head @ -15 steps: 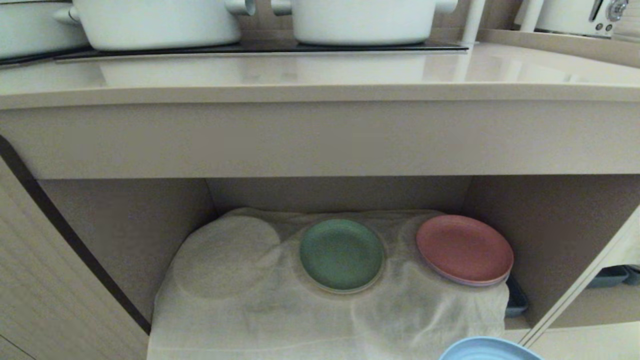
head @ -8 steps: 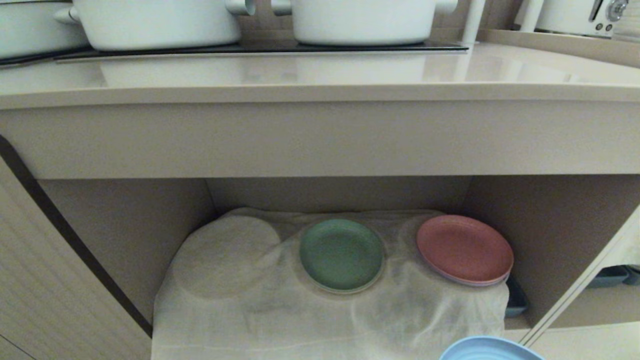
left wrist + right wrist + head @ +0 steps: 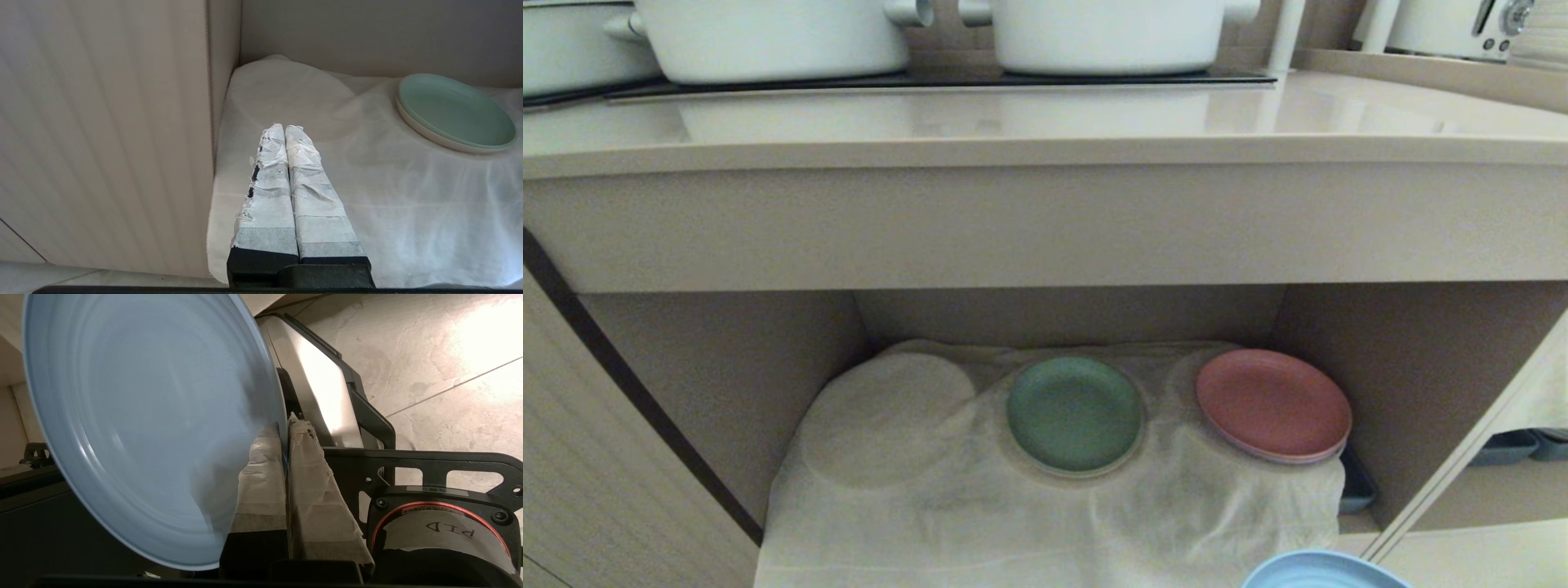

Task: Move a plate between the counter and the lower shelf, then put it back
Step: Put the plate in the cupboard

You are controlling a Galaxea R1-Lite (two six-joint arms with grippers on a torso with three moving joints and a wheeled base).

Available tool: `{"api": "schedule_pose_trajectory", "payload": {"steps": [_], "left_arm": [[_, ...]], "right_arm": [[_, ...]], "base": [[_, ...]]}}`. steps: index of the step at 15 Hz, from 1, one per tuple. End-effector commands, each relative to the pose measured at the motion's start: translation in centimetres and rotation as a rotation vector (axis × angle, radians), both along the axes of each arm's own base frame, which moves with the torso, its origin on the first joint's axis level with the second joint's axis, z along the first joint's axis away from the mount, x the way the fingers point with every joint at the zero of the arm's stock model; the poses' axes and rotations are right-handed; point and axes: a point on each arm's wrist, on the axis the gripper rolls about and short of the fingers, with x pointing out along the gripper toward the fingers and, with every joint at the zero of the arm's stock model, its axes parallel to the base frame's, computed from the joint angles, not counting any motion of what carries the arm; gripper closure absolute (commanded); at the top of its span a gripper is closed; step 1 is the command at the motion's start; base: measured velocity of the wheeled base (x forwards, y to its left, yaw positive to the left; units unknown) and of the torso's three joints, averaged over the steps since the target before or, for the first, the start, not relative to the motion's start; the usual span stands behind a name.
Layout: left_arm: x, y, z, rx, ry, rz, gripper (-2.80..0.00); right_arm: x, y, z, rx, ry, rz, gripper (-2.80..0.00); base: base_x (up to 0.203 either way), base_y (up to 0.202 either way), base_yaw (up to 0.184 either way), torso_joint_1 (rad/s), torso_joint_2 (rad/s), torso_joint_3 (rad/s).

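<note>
In the head view the counter [image 3: 1045, 122] ran across the top with two white pots [image 3: 768, 37] on the black cooktop, and below it the shelf [image 3: 1054, 490] opened, its floor covered by a wrinkled cloth. On that cloth lay a green plate [image 3: 1075, 413] near the middle and a pink plate [image 3: 1272, 403] to its right, well apart; the left part of the cloth showed only a round bulge, perhaps something under it, though that could not be told. Only an arc of the blue plate [image 3: 1319, 570] showed at the bottom edge, in front of the shelf and right of centre, and neither arm was in this view. In the left wrist view the left gripper [image 3: 285, 130] hung with its wrapped fingers pressed together and nothing between them, pointing at the bare cloth beside the cabinet wall, the green plate off to one side. In the right wrist view the right gripper [image 3: 284, 426] pinched the rim of the blue plate between its padded fingers, the plate tilted steeply on edge, with the floor and the robot's base behind it. The step in hand looked like carrying the plate, clear of both counter and shelf. Whichever way it was bound, the next move would call for levelling the plate and, for the shelf, passing it under the counter's front edge to a free patch of cloth away from the other plates.
</note>
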Motion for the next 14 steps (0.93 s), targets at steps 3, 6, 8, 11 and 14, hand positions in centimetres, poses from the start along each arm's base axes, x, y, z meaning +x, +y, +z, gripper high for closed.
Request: {"api": "schedule_pose_trajectory", "payload": {"steps": [3, 6, 8, 11, 14], "left_arm": [[0.00, 0.00, -0.01, -0.002, 0.000, 0.001, 0.00], [-0.01, 0.00, 0.01, -0.002, -0.001, 0.001, 0.00], [0.00, 0.00, -0.02, -0.002, 0.000, 0.001, 0.00], [0.00, 0.00, -0.02, -0.002, 0.000, 0.001, 0.00], [0.00, 0.00, -0.02, -0.002, 0.000, 0.001, 0.00]], "right_arm": [[-0.01, 0.00, -0.03, 0.002, 0.006, -0.001, 0.00], [0.00, 0.01, -0.02, 0.002, 0.005, -0.001, 0.00], [0.02, 0.02, -0.03, 0.003, 0.006, 0.001, 0.00], [0.00, 0.01, -0.02, 0.002, 0.005, 0.000, 0.00], [-0.01, 0.01, -0.03, 0.002, 0.006, 0.000, 0.00]], "base": [[0.001, 0.096, 0.002, 0.002, 0.00, -0.001], [0.000, 0.196, 0.000, 0.003, 0.00, 0.002], [0.000, 0.195, -0.002, 0.005, 0.00, 0.002], [0.000, 0.197, -0.004, 0.001, 0.00, -0.001], [0.000, 0.193, 0.001, 0.005, 0.00, 0.003]]}}
